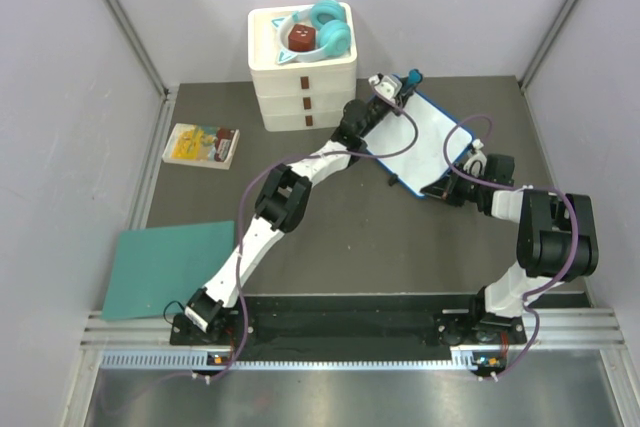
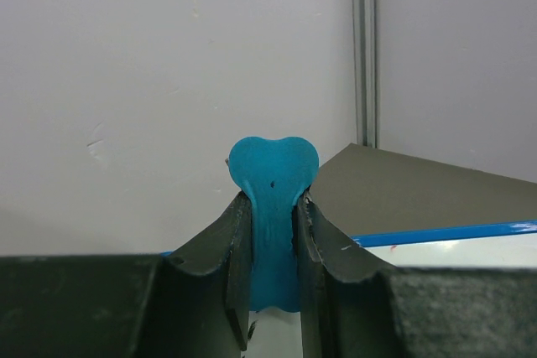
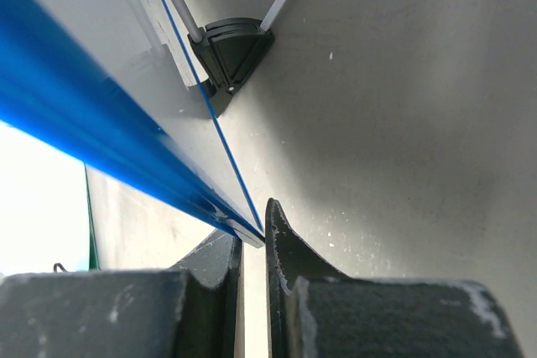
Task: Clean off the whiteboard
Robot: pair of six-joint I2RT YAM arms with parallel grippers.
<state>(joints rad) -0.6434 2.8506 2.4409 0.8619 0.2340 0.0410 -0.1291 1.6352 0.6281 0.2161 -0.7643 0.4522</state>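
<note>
The whiteboard [image 1: 425,137], white with a blue rim, lies slanted on the dark mat right of centre. My left gripper [image 1: 398,89] is over its far corner, shut on a blue eraser [image 1: 412,77]. In the left wrist view the blue eraser [image 2: 273,182] stands pinched between the two fingers, with the whiteboard's blue rim [image 2: 445,233] just beyond them. My right gripper [image 1: 455,185] is at the board's near right edge. In the right wrist view that gripper [image 3: 254,239] is shut on the whiteboard's blue rim [image 3: 84,136], and one black foot [image 3: 231,49] shows under the board.
A white drawer box [image 1: 302,82] stands at the back, with teal headphones [image 1: 328,29] and a dark red object [image 1: 301,39] on top. A yellow booklet [image 1: 201,144] lies at the left. A flat teal sheet [image 1: 165,267] rests at the near left. Grey walls enclose the mat.
</note>
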